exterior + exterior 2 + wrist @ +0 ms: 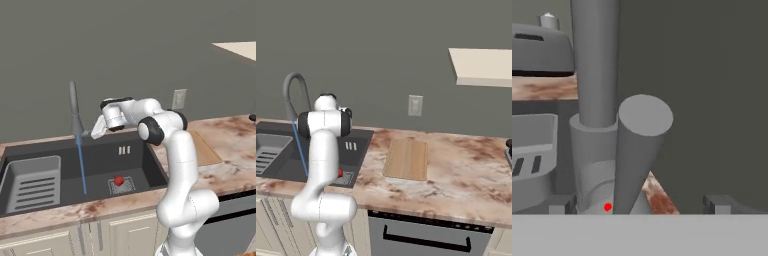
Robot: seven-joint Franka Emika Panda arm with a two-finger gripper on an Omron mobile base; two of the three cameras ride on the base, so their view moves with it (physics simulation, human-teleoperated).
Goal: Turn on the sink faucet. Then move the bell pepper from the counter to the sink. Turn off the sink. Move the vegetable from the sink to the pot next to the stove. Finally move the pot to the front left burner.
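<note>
Gripper (96, 131) first: the white arm's two-finger hand sits left of centre in the left base view, right at the foot of the faucet, jaws spread wide and holding nothing. That placement makes sense to me, since the water is on and the pepper is already in the basin, so shutting the tap looks like the step in hand.

Now the big pieces. Pinkish-beige marble-patterned counter (225, 145) runs across the middle right, carrying a pale wooden cutting board (406, 159). Set into it at the left is the large dark grey rectangular sink (150, 165), with a lighter grey slotted tray insert (35, 182) at its left end.

Up from the sink's back edge rises the tall thin grey metal faucet (75, 110), and a thin blue stream of water (82, 170) drops from it to the basin floor. In the hand view the faucet's column fills the upper left, with its short grey side lever (639, 145) angling toward the camera, just ahead of the fingers. I'd say they are lined up to push it.

Smallest of all: the small glossy red bell pepper (119, 180) rests on the square drain grate, lower centre, just right of the stream rather than under it.
</note>
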